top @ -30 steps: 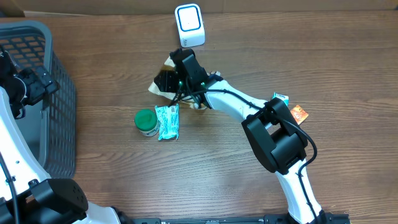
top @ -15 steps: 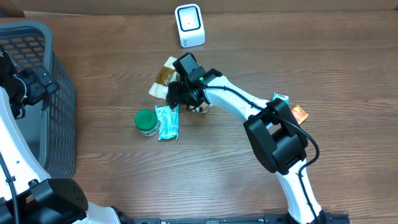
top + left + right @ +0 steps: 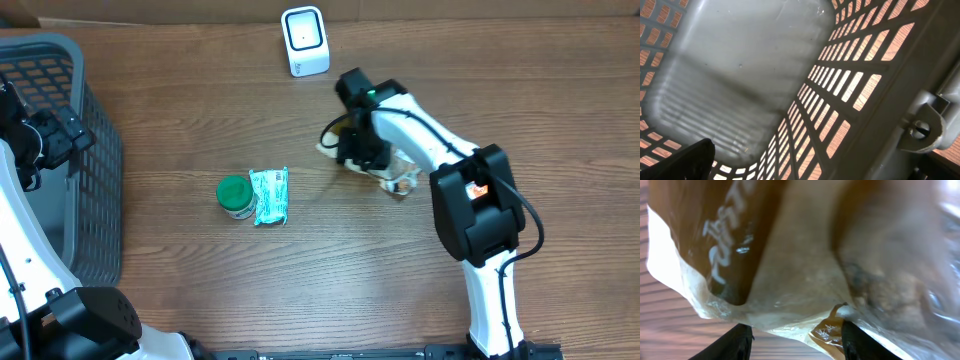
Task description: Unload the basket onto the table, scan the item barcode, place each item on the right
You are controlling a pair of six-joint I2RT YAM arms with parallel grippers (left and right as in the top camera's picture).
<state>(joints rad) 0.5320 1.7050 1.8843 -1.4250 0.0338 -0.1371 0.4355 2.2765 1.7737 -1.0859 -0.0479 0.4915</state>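
Swinging right now: the right arm (image 3: 430,150) is carrying the snack bag (image 3: 398,181) away from the middle of the bench (image 3: 200,290) and out towards its right side. A second ago the bag was short of the scanner (image 3: 305,40), which is sitting at the middle of the far edge. Half a second ago it was still near the green-lidded jar (image 3: 234,196) and the teal packet (image 3: 269,195). Now it is sliding low along the bench right of centre, nearer the far edge, and well apart from those two, which are not budging.

The right jaws are gripping the bag, standing partly open around its bulk. In the wrist view the crinkled brown-and-clear plastic (image 3: 805,280) is filling nearly everything, with a dark fingertip (image 3: 740,340) showing at either side along the bottom. Motion is blurring that view, so I cannot tell where on the bag any barcode is facing.

Over at the left edge, the left jaws are hovering wide open and empty above the basket (image 3: 95,180), and their camera is looking straight down into its grey mesh (image 3: 740,65).

My read is that the pass in front of the scanner is over for this item and it is heading off to be set aside. Whether the scan actually registered, nothing here is telling us. The jar and packet are waiting their turn, by the look of it.
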